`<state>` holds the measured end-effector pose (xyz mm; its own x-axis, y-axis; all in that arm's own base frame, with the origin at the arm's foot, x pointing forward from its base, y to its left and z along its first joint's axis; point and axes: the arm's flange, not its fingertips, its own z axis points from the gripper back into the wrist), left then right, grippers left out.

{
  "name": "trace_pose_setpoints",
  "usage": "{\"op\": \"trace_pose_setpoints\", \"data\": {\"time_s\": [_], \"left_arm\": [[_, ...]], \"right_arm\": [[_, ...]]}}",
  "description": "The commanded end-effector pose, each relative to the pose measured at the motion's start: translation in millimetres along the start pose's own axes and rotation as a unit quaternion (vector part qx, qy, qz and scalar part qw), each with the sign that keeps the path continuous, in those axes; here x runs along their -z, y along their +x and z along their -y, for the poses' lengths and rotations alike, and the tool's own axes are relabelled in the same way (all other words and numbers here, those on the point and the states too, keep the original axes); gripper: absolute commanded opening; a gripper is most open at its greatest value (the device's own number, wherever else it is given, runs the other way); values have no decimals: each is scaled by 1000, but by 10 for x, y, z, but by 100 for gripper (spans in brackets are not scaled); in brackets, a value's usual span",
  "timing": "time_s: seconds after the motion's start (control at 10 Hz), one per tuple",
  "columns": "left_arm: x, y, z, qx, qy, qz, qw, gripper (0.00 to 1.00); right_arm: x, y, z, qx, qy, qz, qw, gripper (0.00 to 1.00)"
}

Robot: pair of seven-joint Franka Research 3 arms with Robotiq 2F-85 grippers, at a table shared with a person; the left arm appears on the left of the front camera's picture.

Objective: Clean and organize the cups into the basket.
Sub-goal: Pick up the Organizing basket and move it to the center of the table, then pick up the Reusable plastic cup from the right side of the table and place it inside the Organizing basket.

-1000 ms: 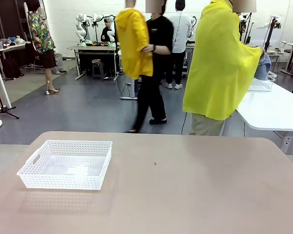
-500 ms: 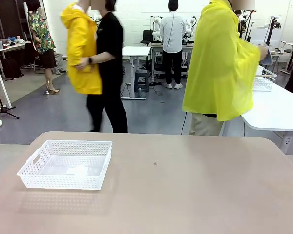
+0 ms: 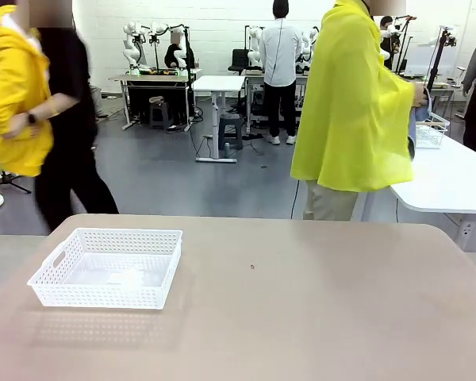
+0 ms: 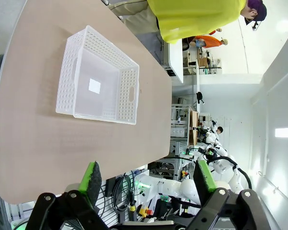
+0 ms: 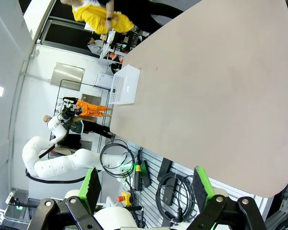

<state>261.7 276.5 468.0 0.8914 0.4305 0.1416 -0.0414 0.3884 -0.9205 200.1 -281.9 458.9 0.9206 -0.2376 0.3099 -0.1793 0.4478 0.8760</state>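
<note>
The white lattice basket (image 3: 105, 267) sits on the left part of the tan table with nothing but a small label on its floor. It lies sideways as the basket (image 4: 99, 84) in the left wrist view and far off as the basket (image 5: 124, 85) in the right wrist view. The cups are out of view. My left gripper (image 4: 146, 179) hangs open high above the table, nothing between its green pads. My right gripper (image 5: 145, 186) is likewise open and holds nothing, well above the table's near side.
A person in a yellow cape (image 3: 353, 111) stands at the far side, turned toward a white side table (image 3: 452, 178) on the right. Another person carrying a yellow jacket (image 3: 12, 91) walks past at the far left. The tan table (image 3: 317, 302) is bare right of the basket.
The person with the yellow jacket has walked from the middle background to the far left. The person in the yellow cape shifted slightly. Basket and both arms have not moved.
</note>
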Motion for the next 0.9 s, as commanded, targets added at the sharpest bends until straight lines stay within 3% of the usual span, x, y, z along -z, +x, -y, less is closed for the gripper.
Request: {"op": "trace_pose_setpoints", "data": {"time_s": [0.0,0.8], "left_arm": [[-2,-13,11,-7,-1,3,1000,100],[-2,-13,11,-7,-1,3,1000,100]], "right_arm": [[-1,12,17,3,1,7,1000,100],[-1,12,17,3,1,7,1000,100]]}}
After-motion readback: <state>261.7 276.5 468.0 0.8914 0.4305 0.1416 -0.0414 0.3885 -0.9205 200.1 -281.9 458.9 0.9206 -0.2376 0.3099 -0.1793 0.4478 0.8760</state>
